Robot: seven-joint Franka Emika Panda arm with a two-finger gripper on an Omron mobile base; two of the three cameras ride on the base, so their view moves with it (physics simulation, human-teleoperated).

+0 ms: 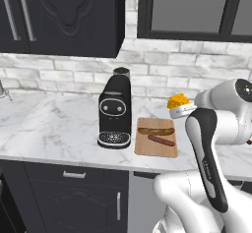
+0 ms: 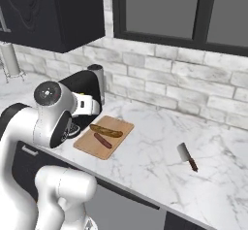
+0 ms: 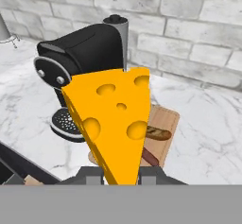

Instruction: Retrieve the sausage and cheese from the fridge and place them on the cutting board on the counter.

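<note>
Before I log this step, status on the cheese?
Gripper shut on cheese, above the counter. Sausage already on cutting board. Coffee machine beside board, not blocking.

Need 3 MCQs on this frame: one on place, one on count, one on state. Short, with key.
1. Where does the knife lie?
A. on the cutting board
B. on the bare counter, apart from the board
C. against the coffee machine

2. How many items lie on the cutting board?
A. none
B. two
C. four

3. What is the gripper doing?
A. shut on the cheese
B. open above the board
C. shut on the knife

Key: 1 B, the right base view shows it alone on the marble. 2 B, the left base view shows a sausage and a second long brown piece. 3 A, the hand view shows the wedge rising from between the fingertips.
</note>
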